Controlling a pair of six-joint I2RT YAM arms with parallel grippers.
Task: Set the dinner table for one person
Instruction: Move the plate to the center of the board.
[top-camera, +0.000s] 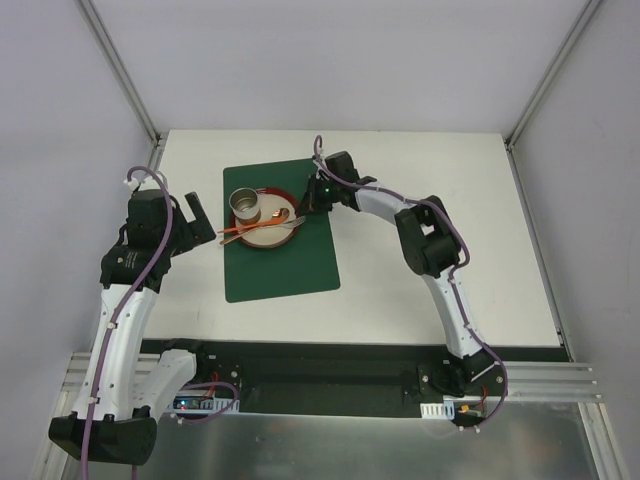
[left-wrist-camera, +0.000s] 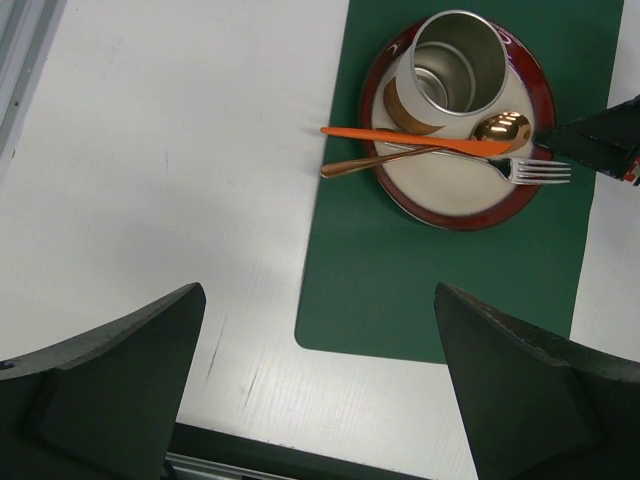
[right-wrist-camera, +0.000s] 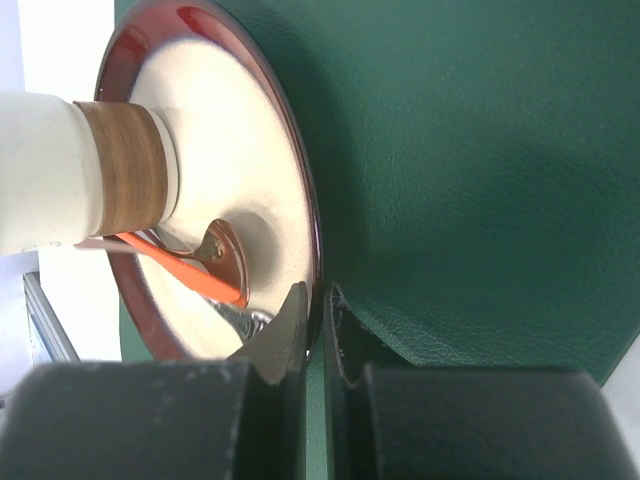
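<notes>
On the white dinner table lies a dark green placemat. At its far end sits a red-rimmed cream plate. The plate carries a metal cup, an orange knife, a copper spoon and a silver fork. My right gripper is shut on the plate's right rim, one finger on top of the plate and the other against its outer edge. My left gripper hangs wide open over bare table, left of the placemat's middle, holding nothing.
Aluminium frame posts stand at the table's back corners. The placemat's near half is bare. The knife and spoon handles stick out past the plate's left rim.
</notes>
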